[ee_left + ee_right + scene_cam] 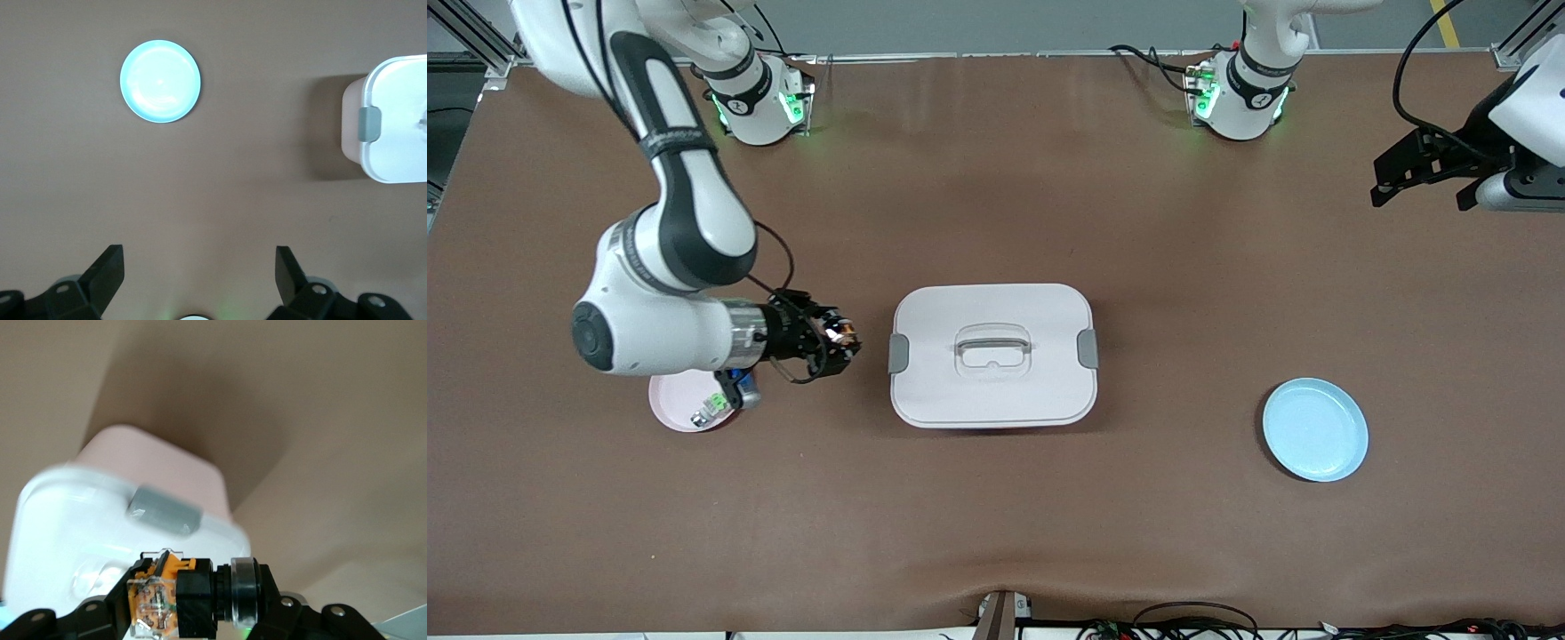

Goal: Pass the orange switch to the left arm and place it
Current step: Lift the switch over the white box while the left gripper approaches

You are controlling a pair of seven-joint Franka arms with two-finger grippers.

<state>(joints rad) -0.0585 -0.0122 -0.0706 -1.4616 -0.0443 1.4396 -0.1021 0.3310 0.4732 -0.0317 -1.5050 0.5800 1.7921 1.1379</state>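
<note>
right gripper (843,342) clenched on orange switch (155,600), held sideways in air just beside box (992,354). left gripper (197,270) wide open, waiting over table's left-arm end. risks: clipping box latch if carried across low; dropping switch at handover.

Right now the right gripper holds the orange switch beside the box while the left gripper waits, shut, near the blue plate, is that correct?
Not quite: the left gripper is open, as the left wrist view shows, waiting above the table with the blue plate in sight. The right gripper does hold the orange switch beside the box.
</note>
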